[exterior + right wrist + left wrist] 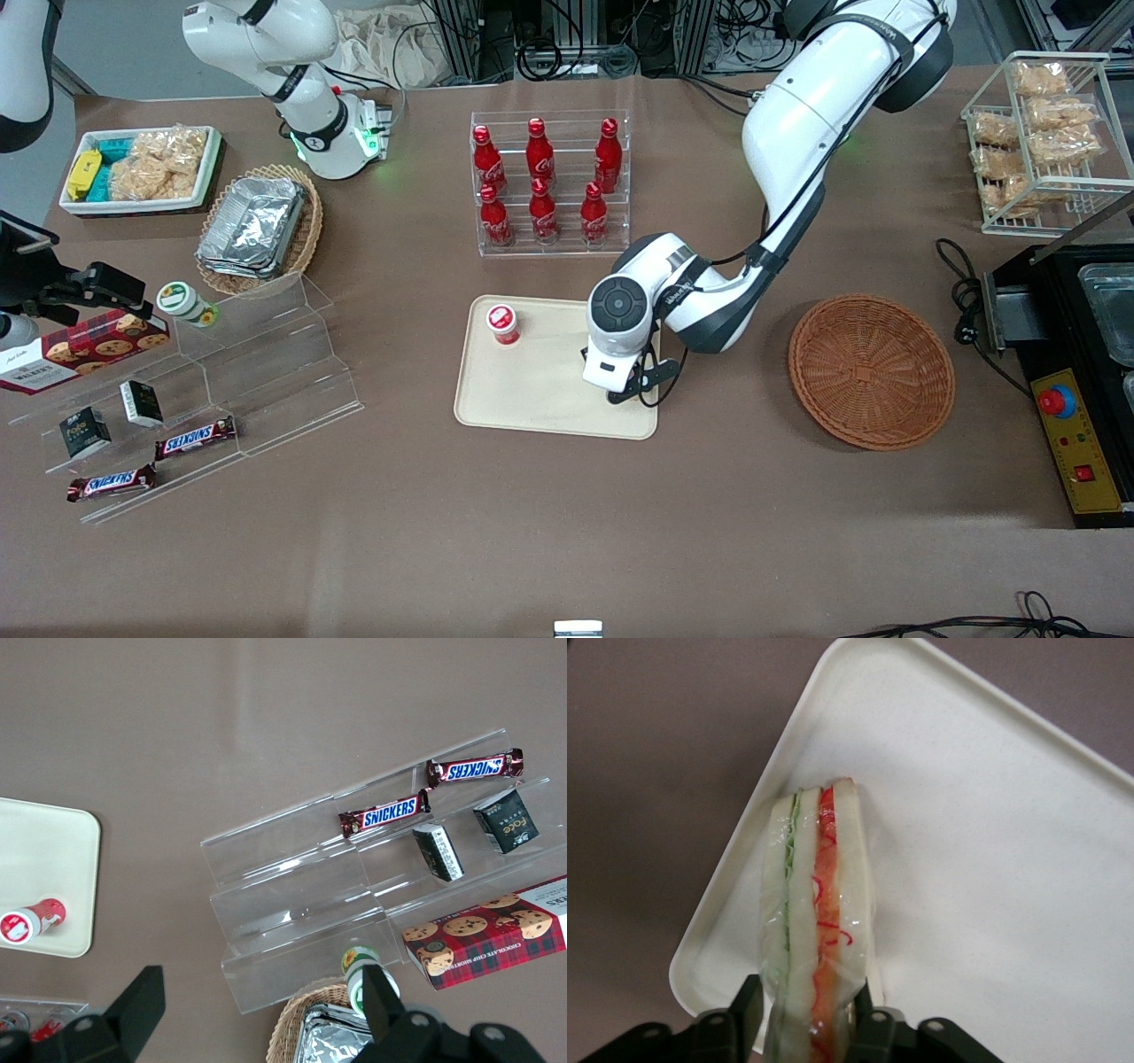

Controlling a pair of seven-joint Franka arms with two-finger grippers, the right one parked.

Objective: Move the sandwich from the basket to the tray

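Gripper (808, 1014) clamps sandwich (817, 921) — pale, red-green striped.

The gripper (623, 396) hangs over the tray (540, 390), at its edge nearest the empty basket (871, 370); a red-capped cup (503, 323) stands on the tray.

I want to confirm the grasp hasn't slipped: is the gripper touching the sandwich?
Touching. The left wrist view shows the gripper over the tray, with both fingers pressed against the wrapped sandwich's sides and no gap.
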